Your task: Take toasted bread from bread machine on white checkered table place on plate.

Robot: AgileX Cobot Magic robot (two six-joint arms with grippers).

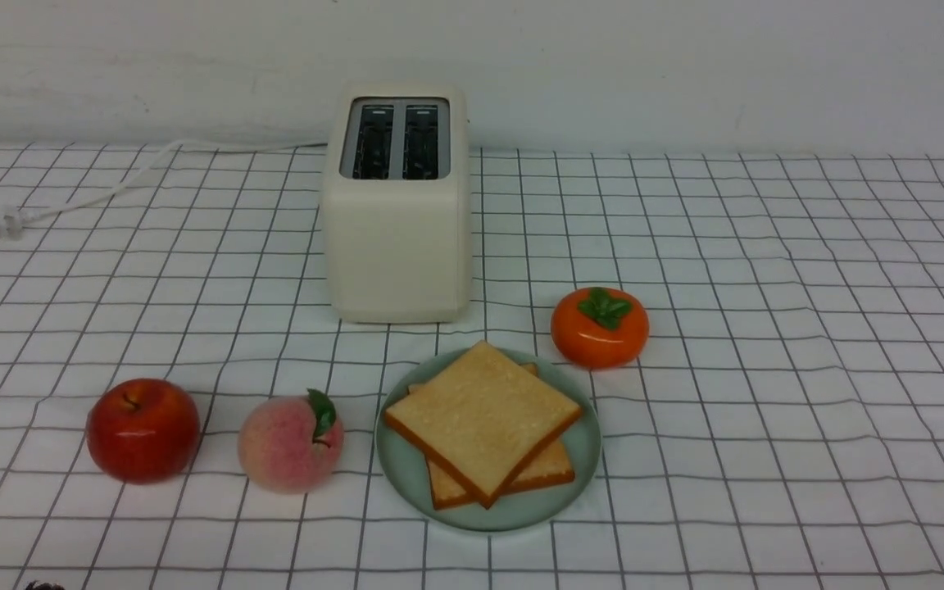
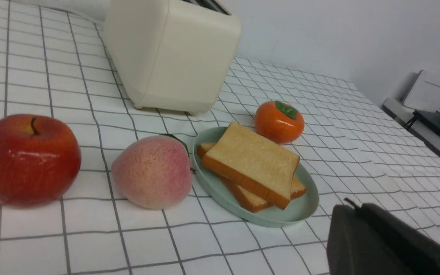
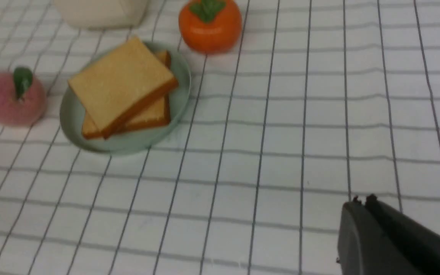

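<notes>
We see two toast slices (image 1: pixel 484 414) stacked on the green plate (image 1: pixel 521 512) toward the front edge of the table (image 1: pixel 767 369). Our left gripper (image 2: pixel 357 208) and right gripper (image 3: pixel 363 200) have jaws clenched, empty.

Two golden toast slices (image 1: pixel 482 414) with orange-brown crusts lie stacked flat on the mint plate (image 1: pixel 403 471), the top one turned askew over the lower. The cream toaster (image 1: pixel 397 246) stands upright near the plate's 11 o'clock, slots dark, on the checkered surface (image 1: pixel 767 369)
</notes>
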